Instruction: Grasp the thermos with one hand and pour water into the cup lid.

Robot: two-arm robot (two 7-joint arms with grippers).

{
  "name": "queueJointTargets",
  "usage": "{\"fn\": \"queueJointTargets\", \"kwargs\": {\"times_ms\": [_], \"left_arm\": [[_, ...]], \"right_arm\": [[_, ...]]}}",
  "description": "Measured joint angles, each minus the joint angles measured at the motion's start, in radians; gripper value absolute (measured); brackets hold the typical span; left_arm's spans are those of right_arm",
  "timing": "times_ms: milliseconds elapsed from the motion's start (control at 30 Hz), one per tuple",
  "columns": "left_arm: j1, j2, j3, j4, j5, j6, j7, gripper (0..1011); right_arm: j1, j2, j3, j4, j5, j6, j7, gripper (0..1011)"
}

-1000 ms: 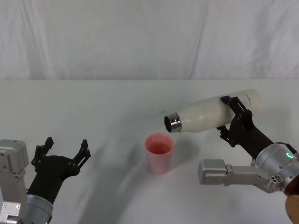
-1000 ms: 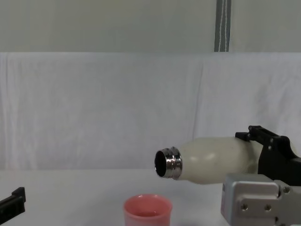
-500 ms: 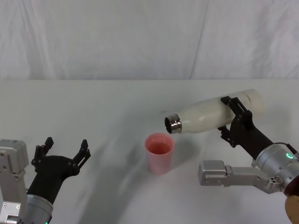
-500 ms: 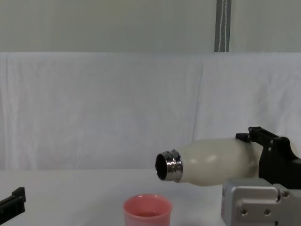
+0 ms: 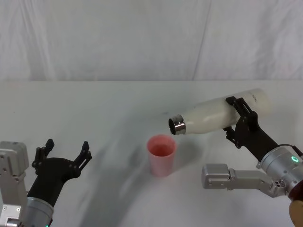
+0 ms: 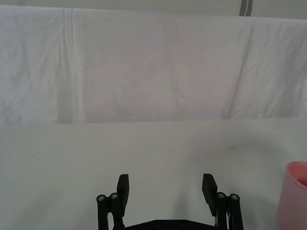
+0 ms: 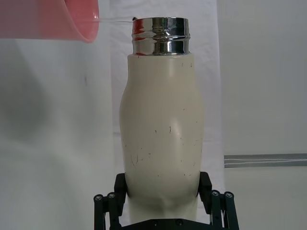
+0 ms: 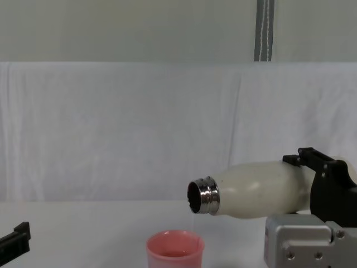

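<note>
over the last second the thermos (image 5: 218, 116), clamped in the right gripper (image 5: 242, 119), has slid a little toward the right of the head frame, its steel neck (image 5: 177, 125) now just right of where it was. in the chest view the mouth (image 8: 202, 196) has dipped slightly lower in the middle of the frame and moved a touch right. a thin stream (image 8: 193, 221) now falls from the mouth into the cup lid (image 8: 175, 249) at the bottom centre.

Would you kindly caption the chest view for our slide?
Right gripper tips the cream-white steel-necked thermos over the salmon-pink cup lid.
</note>
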Motion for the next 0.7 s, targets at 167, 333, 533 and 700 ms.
{"fn": "queueJointTargets", "kwargs": {"times_ms": [167, 333, 533, 700], "left_arm": [[0.0, 0.0, 0.0, 0.0, 0.0, 0.0, 0.0, 1001], [0.0, 0.0, 0.0, 0.0, 0.0, 0.0, 0.0, 1001], [0.0, 0.0, 0.0, 0.0, 0.0, 0.0, 0.0, 1001], [0.0, 0.0, 0.0, 0.0, 0.0, 0.0, 0.0, 1001]], "right_arm": [[-0.001, 0.001, 0.0, -0.001, -0.004, 0.001, -0.001, 940], [-0.001, 0.001, 0.001, -0.001, -0.004, 0.001, -0.002, 940], [-0.002, 0.0, 0.002, -0.001, -0.003, 0.001, -0.002, 940], [-0.002, -0.001, 0.002, -0.001, -0.002, 0.001, -0.002, 940]]}}
